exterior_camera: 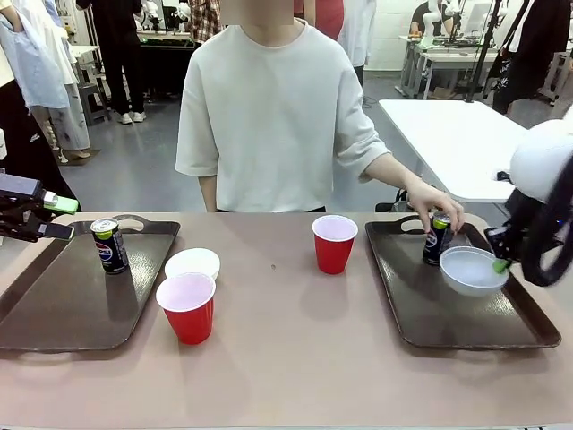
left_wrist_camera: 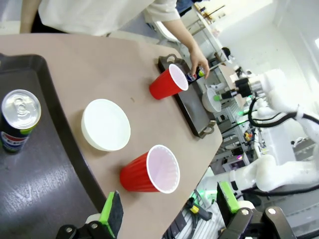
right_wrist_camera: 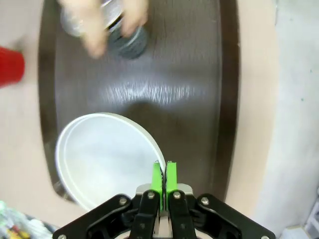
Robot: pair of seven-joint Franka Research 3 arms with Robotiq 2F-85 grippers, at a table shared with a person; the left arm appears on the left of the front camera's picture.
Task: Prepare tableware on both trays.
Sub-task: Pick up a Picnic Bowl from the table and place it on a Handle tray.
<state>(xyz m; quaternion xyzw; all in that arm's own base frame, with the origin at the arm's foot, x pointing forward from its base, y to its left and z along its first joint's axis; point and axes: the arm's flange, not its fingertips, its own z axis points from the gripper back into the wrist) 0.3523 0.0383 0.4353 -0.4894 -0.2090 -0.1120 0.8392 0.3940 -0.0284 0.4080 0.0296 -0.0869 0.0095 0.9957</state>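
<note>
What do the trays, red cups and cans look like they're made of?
Trays: probably plastic, dark brown, slightly glossy, with soft reflections. Cups: thin plastic seemingly, shiny red outside, pale inside. Cans: metal, judging by the silvery top with a pull tab.

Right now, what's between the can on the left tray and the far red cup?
A small white bowl sits there on the table, plain in the front view.

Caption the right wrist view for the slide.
Right pincer shut on the white bowl's rim over the dark tray; a person's blurred hand grips a can.
</note>
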